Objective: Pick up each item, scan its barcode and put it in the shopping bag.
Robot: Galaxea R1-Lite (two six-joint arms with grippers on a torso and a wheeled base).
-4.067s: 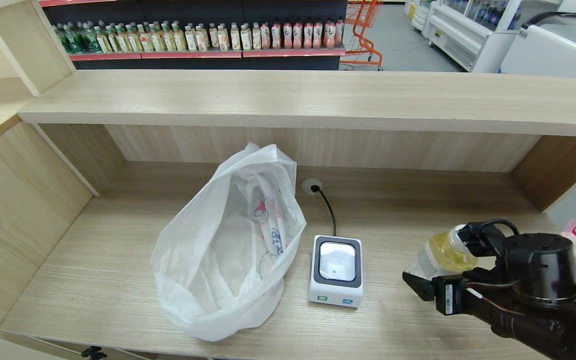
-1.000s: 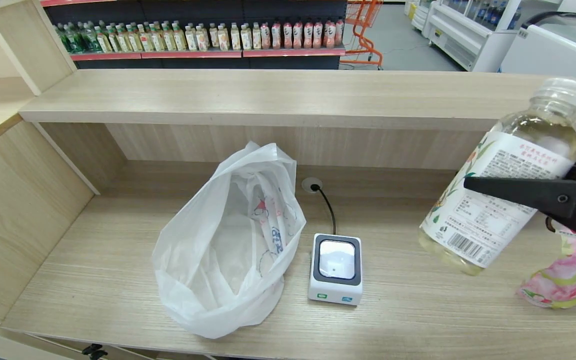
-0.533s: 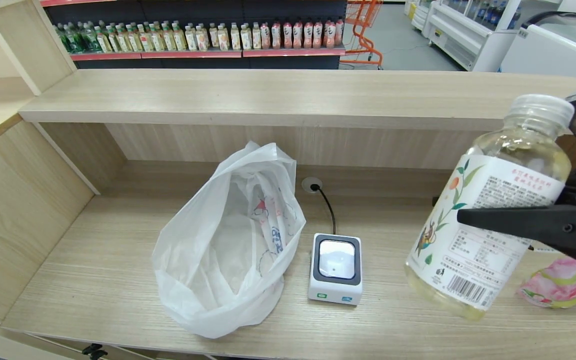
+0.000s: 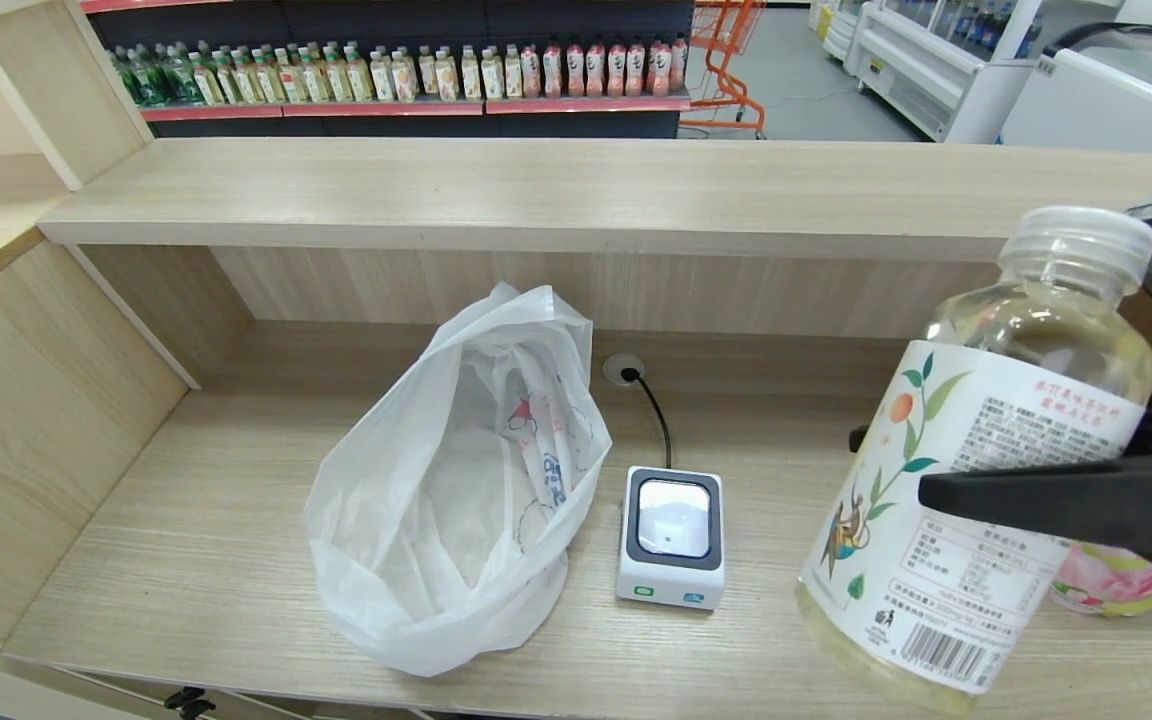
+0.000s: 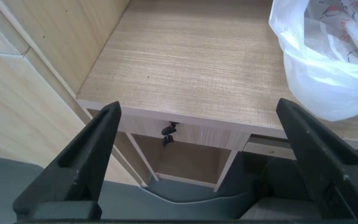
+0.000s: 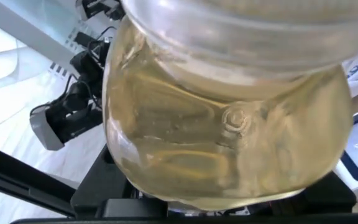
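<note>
Gaping left gripper (image 5: pixel 199 107): fingers spread wide, holding nothing, above the counter (image 4: pixel 186 540) at its front edge.
Shopping bag (image 4: pixel 456 490): thin white plastic, mouth open upward, left of centre.
Scanner (image 4: pixel 673 537): white box, window facing up, just beside the bag.
Bottle (image 4: pixel 986 480): clear, pale yellow drink, white cap, leafy label, barcode near the base; held in the air over the counter's right part.
Axis: near upright, cap up and tipped rightward.
Right gripper (image 4: pixel 891 465): pinching the bottle's middle.
Pink packet (image 4: pixel 1116 585): behind the bottle, partly hidden.
</note>
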